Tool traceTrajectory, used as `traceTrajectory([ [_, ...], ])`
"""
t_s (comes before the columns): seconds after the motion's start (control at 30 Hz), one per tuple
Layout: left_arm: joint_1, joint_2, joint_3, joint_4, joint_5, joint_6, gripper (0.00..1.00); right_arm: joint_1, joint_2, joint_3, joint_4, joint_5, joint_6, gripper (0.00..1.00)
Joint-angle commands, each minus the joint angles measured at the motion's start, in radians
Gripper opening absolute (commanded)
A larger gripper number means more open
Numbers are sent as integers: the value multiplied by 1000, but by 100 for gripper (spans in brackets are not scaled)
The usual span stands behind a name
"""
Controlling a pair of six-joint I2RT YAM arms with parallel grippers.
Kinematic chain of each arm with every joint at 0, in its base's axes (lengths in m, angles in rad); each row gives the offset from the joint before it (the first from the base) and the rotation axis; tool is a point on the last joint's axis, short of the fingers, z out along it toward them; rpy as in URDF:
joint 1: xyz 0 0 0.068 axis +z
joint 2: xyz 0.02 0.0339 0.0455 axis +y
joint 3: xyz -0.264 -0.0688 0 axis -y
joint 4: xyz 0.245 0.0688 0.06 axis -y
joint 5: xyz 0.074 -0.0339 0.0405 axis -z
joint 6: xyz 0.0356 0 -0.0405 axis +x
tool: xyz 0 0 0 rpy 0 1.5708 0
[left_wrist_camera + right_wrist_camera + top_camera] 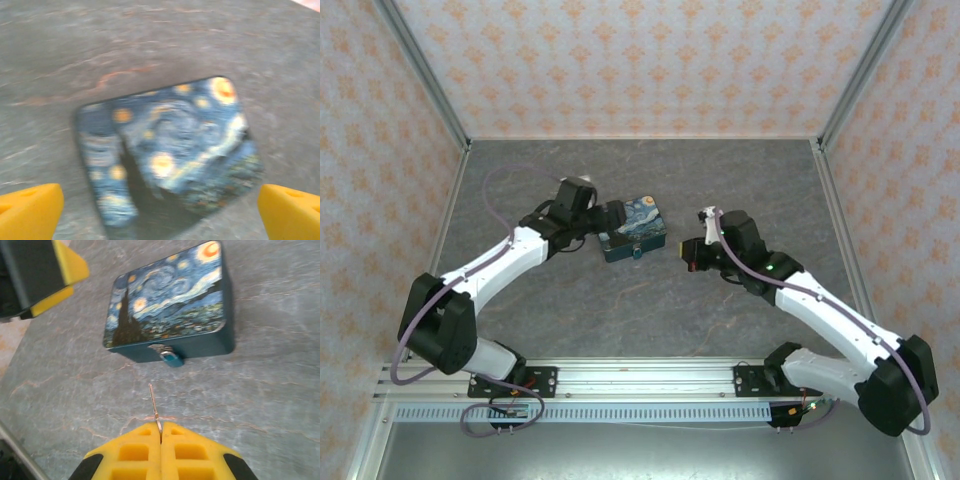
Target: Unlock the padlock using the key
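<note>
Right gripper (pixel 160 432): shut tight on the key (pixel 154 402), close to the padlock (pixel 170 357) but not touching it.
Key: thin and long; its tip points left at the padlock, a bit off line.
Padlock: hangs on the near side of the tin (pixel 165 300), tipped, long way down; keyhole too small to see.
Left gripper (pixel 160 215): wide open, its 2 fingers over the tin.
Do it well: hold the tin steady, line up the tip, go slow.

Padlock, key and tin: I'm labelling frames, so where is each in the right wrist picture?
padlock (pixel 172 359), right wrist view, on its teal body.
key (pixel 153 401), right wrist view, on its thin metal shaft.
tin (pixel 165 300), right wrist view, on its painted lid.
</note>
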Motion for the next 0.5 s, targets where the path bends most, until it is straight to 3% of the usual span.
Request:
traceTrajectory([
  [0.0, -71, 74, 93, -58, -9, 39, 99, -26, -40, 10, -91, 84, 28, 0],
  [0.47, -189, 398, 393, -98, 17, 51, 99, -33, -73, 32, -167, 107, 44, 0],
])
